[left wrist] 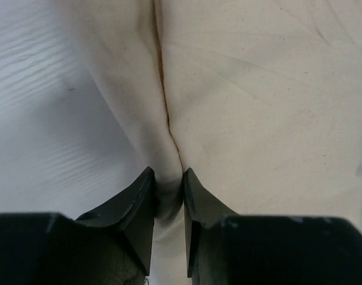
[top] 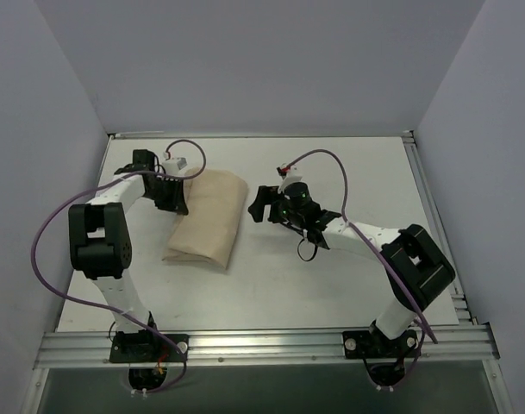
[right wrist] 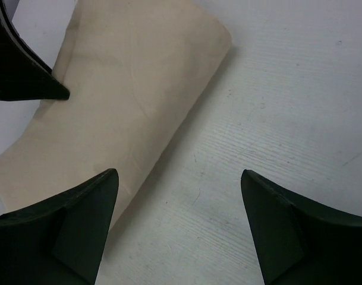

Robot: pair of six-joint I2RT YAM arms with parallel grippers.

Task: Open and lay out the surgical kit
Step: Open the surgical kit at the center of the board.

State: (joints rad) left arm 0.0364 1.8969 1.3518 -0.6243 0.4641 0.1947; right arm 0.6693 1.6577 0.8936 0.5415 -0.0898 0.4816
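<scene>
The surgical kit is a folded beige cloth bundle (top: 208, 220) lying on the white table left of centre. Its tray, instruments and packets are hidden inside. My left gripper (top: 181, 198) is at the bundle's far left edge and is shut on a pinch of the beige cloth (left wrist: 167, 193), which bunches between the two black fingers. My right gripper (top: 259, 205) is open just right of the bundle, above bare table. In the right wrist view the bundle (right wrist: 118, 101) lies left of my open fingers (right wrist: 79, 219), and the left gripper's tip (right wrist: 23, 68) shows at the upper left.
The white table (top: 331, 285) is enclosed by grey walls at the left, back and right. An aluminium rail (top: 262, 345) runs along the near edge with both arm bases on it. Purple cables (top: 46, 233) loop off both arms.
</scene>
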